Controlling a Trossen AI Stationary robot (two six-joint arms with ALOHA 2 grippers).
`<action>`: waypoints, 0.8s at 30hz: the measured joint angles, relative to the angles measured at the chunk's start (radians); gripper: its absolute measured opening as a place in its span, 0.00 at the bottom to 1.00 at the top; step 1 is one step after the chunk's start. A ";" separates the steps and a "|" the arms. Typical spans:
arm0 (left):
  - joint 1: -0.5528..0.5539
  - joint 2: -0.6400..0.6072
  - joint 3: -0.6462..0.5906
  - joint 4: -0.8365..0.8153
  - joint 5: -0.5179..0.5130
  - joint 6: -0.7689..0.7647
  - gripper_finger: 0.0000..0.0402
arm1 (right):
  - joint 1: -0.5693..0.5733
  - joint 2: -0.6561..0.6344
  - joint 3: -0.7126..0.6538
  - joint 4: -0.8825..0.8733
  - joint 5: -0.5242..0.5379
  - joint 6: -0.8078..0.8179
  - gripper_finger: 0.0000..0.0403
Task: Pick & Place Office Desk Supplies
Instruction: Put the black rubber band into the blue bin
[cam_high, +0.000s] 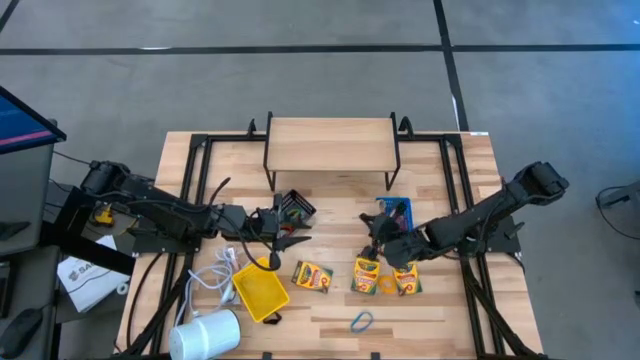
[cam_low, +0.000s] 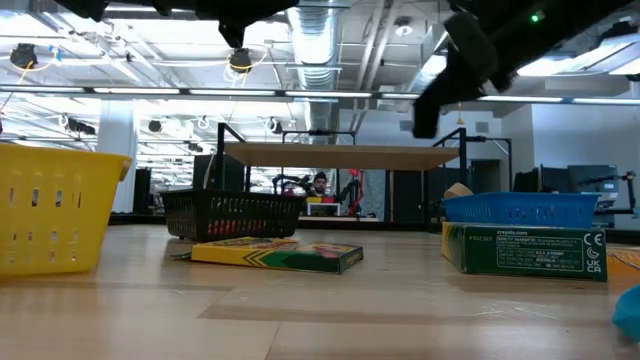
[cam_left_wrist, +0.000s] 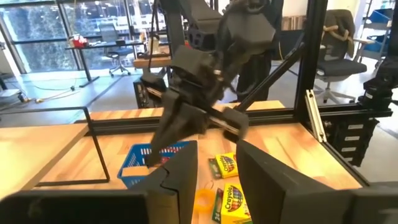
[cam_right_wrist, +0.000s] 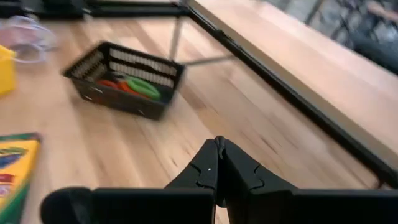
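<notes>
A blue rubber-band ring (cam_high: 361, 321) lies loose by the bench's near edge, and three crayon boxes (cam_high: 313, 275) wait mid-bench beside the yellow bin (cam_high: 262, 293). Farther back, rings already sit in the black bin (cam_right_wrist: 124, 78). Left pincer (cam_high: 290, 238) stands empty, fingers apart; right pincer (cam_high: 373, 238) pressed together, empty, before the blue bin (cam_high: 396, 212). Most sorting remains, I judge.

A grey floor (cam_high: 300, 80) crossed by dark lines is seen around the wooden table (cam_high: 430, 310), while beyond the table exposed ceiling ducts (cam_low: 330, 30), strip lights, large windows (cam_left_wrist: 37, 31), desks and office chairs (cam_left_wrist: 115, 53) are shown.
</notes>
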 joint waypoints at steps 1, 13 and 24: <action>0.001 0.000 0.000 0.000 0.000 -0.003 0.26 | 0.001 -0.017 0.000 -0.052 0.004 0.045 0.00; 0.001 -0.021 0.000 -0.010 -0.001 -0.031 0.26 | 0.053 -0.130 0.000 -0.590 0.066 0.529 0.01; -0.010 -0.057 0.000 -0.062 -0.002 -0.033 0.26 | 0.027 -0.129 -0.072 -0.683 0.054 0.756 0.01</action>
